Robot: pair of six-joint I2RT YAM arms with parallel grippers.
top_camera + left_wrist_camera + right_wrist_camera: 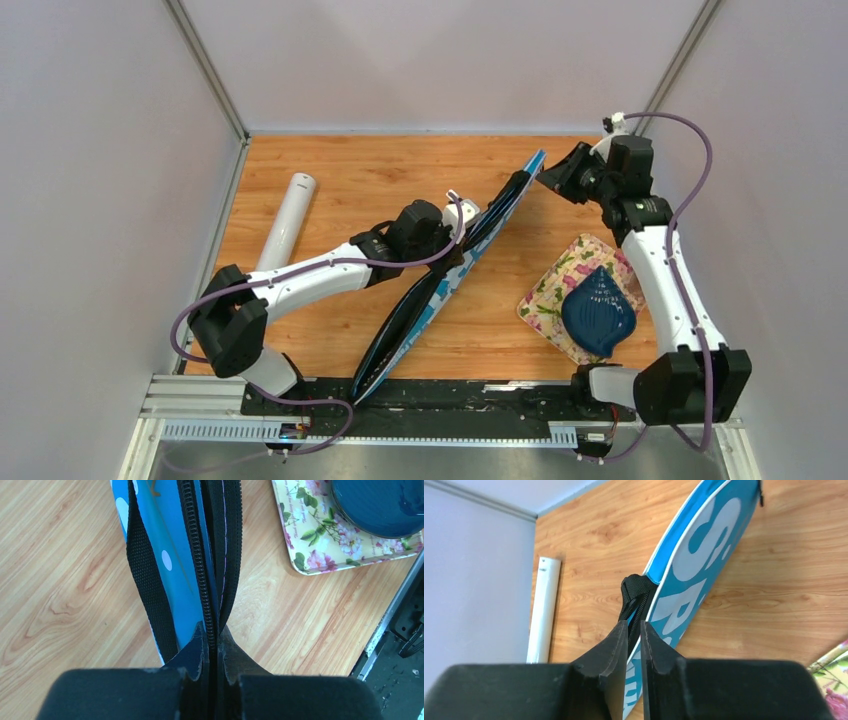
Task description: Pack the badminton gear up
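left wrist view: the dark blue shell dish and the floral tray run off the top edge. right wrist view: the right gripper hides the near end of the white tube and part of the lettering on the blue cover.

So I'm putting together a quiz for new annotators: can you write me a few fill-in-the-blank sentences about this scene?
The left gripper is shut on the blue cover's ____ edge. In the top view, the white tube lies to the ____ of the cover. The shell-shaped dish sits on the ____ tray.
Missing words: zipper; left; floral.
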